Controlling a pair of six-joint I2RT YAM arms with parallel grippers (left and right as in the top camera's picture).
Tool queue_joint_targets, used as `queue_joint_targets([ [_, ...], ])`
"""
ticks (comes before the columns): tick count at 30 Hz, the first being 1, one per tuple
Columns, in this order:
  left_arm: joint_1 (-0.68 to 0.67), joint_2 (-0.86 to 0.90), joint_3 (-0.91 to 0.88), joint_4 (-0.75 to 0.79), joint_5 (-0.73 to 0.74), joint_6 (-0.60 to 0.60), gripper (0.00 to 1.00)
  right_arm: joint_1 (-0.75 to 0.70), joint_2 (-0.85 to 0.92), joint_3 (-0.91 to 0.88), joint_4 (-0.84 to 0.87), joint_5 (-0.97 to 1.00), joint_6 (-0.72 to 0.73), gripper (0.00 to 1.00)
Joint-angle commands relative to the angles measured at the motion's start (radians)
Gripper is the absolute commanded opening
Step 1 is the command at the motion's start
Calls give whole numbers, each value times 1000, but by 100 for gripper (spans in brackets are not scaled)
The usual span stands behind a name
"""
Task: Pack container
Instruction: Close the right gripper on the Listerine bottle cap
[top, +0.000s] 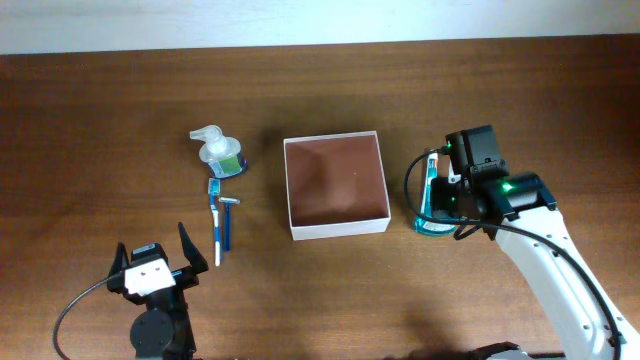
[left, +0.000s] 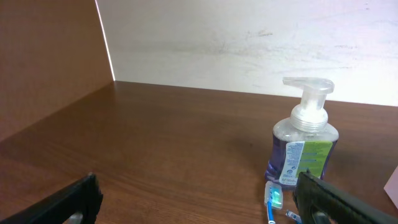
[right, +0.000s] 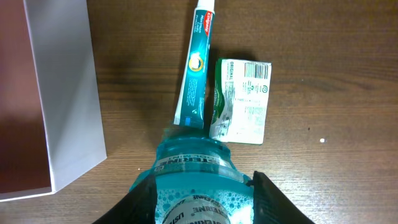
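The teal bottle (right: 196, 180) stands closest, between the fingers of my right claw (right: 202, 202); whether they squeeze it, I cannot tell. The container (right: 62, 93) sits just beside it on the left, open-topped. My left claw (top: 153, 242) is spread wide, holding nothing.

A teal bottle (right: 193, 163) is filling the right gripper (right: 202, 190); toothpaste (right: 196, 68) and a packet (right: 242, 102) are lying just ahead, the container (right: 62, 87) wall is crowding its left, and the table (right: 329, 74) is lying open rightward.
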Motion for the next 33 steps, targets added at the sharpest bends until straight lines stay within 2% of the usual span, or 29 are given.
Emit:
queue_joint_targets([
  [1, 5, -3, -6, 2, -10, 8, 99, 8, -15, 16, -4, -3, 29, 40],
  [7, 5, -3, -6, 2, -10, 8, 99, 8, -15, 16, -4, -2, 29, 31],
  [24, 5, -3, -6, 2, -10, 8, 99, 8, -15, 25, 18, -2, 29, 29],
  [33, 5, -3, -6, 2, -10, 8, 99, 8, -15, 153, -41, -11, 30, 28],
])
